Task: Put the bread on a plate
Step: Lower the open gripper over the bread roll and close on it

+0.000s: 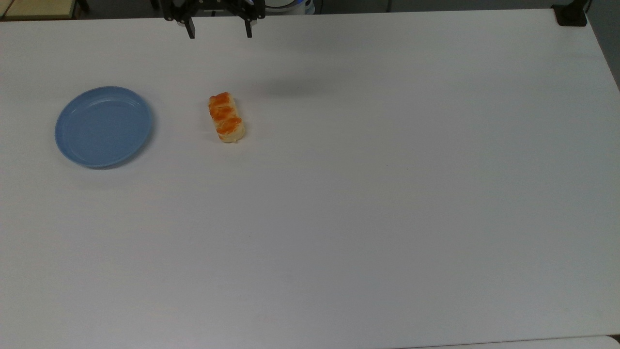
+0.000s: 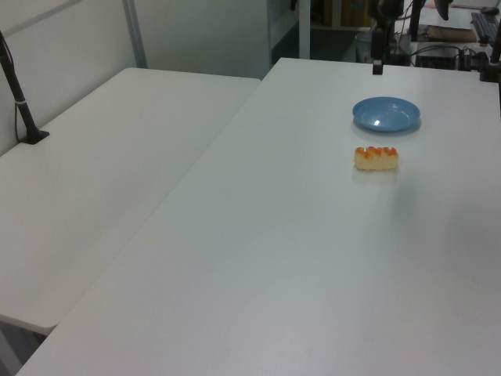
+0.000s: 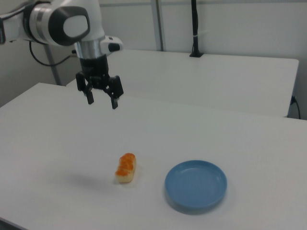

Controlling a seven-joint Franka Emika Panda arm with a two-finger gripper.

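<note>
The bread (image 1: 226, 118) (image 2: 376, 157) (image 3: 126, 167), a pale-yellow roll with orange-brown stripes, lies on the white table (image 1: 339, 194). The light-blue plate (image 1: 103, 126) (image 2: 386, 113) (image 3: 195, 186) rests apart from it, toward the top view's left, and holds nothing. My gripper (image 1: 220, 33) (image 3: 102, 101) hangs open high above the table near the top view's upper edge, well away from the bread, its two black fingers (image 1: 191, 31) spread wide with nothing between them. One black finger (image 2: 377, 66) also shows in the left view beyond the plate.
A second white table (image 2: 102, 172) adjoins along the left view's left, with a black pole (image 2: 19, 106) standing on it. A black clamp (image 1: 571, 14) sits at the top view's upper right corner. Cables and equipment (image 2: 454, 31) lie beyond the table's far end.
</note>
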